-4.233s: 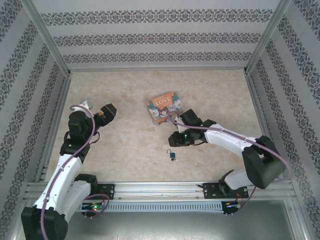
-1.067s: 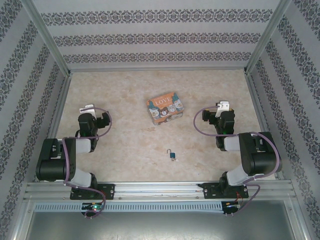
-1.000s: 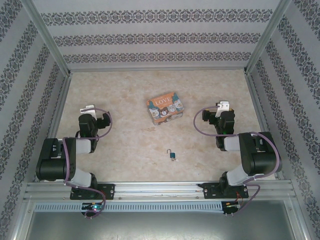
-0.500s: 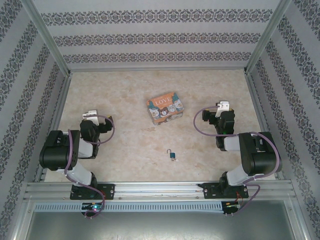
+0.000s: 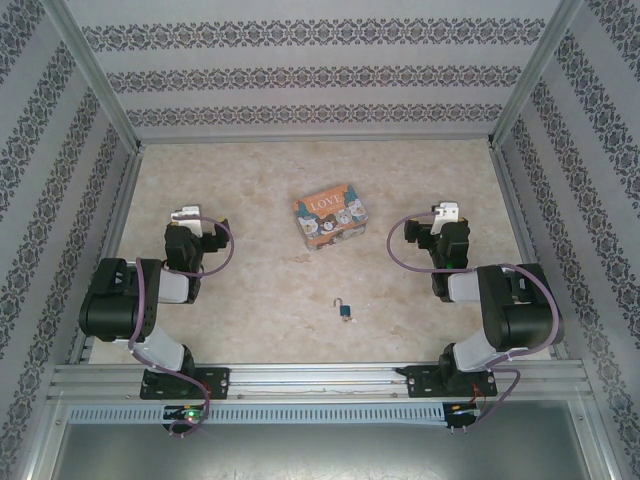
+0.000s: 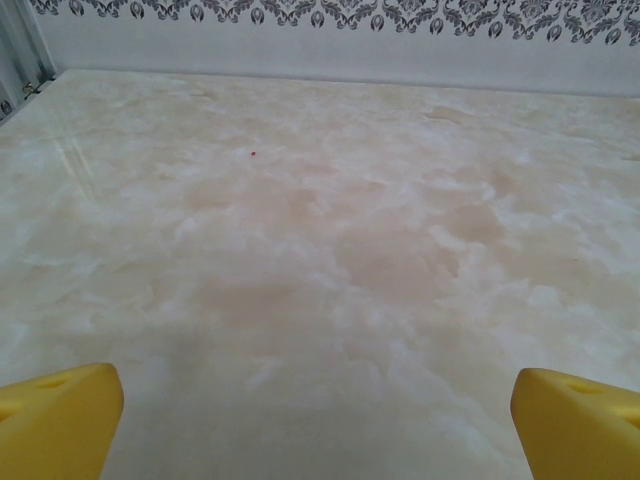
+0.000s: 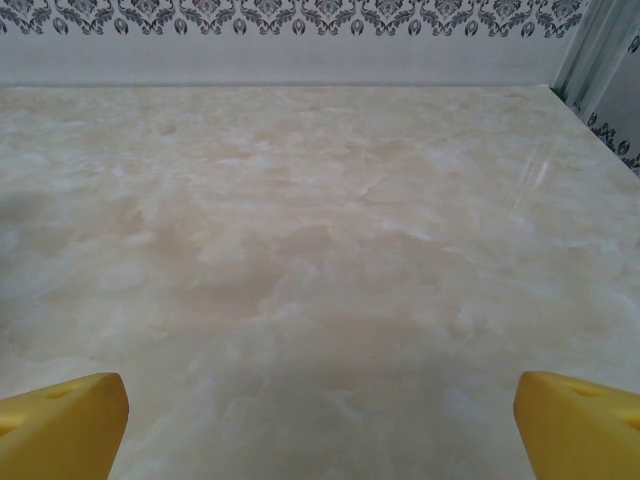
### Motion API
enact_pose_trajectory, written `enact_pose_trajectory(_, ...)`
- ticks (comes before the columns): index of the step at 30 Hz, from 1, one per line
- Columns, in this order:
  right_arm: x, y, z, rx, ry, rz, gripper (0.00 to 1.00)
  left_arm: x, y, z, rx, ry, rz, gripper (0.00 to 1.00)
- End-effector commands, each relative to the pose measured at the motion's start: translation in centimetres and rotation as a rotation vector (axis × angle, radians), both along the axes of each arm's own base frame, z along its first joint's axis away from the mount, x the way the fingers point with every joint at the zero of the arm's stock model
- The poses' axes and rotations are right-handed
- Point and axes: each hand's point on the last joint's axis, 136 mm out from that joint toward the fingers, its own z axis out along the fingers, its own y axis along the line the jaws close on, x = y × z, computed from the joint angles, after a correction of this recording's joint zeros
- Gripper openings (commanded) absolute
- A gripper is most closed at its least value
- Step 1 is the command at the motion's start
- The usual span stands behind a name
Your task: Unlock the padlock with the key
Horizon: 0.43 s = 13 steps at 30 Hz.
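The walls (image 5: 320, 75) around the cell carry grey paper with dark ornamental bands. The wrist views show one such band along the far edge of the table (image 5: 260, 180). The table is a glossy beige marble pattern, and in the wrist views it reflects soft light.

The top view shows both arms folded back near their bases, the left arm (image 5: 130, 305) and the right arm (image 5: 510, 310). In this view an orange box (image 5: 330, 216) lies between the two grippers, a little ahead of them.

The left gripper (image 6: 320, 430) stands wide open and holds nothing. Its yellow fingertips (image 6: 60, 420) sit at the lower corners of its wrist view, with bare table between them. The right gripper (image 7: 320, 430) is the same, jaws fully apart and nothing in them.

In the top view the left gripper (image 5: 192, 225) and the right gripper (image 5: 440, 225) are well apart from each other.

The padlock (image 5: 345, 310) lies on the table between the grippers, behind both of them toward the bases, and touches neither. It is very small, and I cannot tell if a key is in it.

The left wrist view also shows a tiny red speck (image 6: 252, 154) on the table ahead of the gripper.
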Motion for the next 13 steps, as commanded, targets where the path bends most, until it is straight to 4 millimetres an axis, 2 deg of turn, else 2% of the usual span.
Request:
enact_pose_trajectory(1,0.46,-0.40,1.10,0.006,-0.035,-0.020,0.98,-0.24,-0.07,0.01,0.020,0.002,-0.004,0.99)
enact_pose_trajectory(13,0.51,-0.38,1.03,0.008,-0.032,-0.018,0.99,-0.24,-0.05,0.01,0.020,0.002,-0.003,0.99)
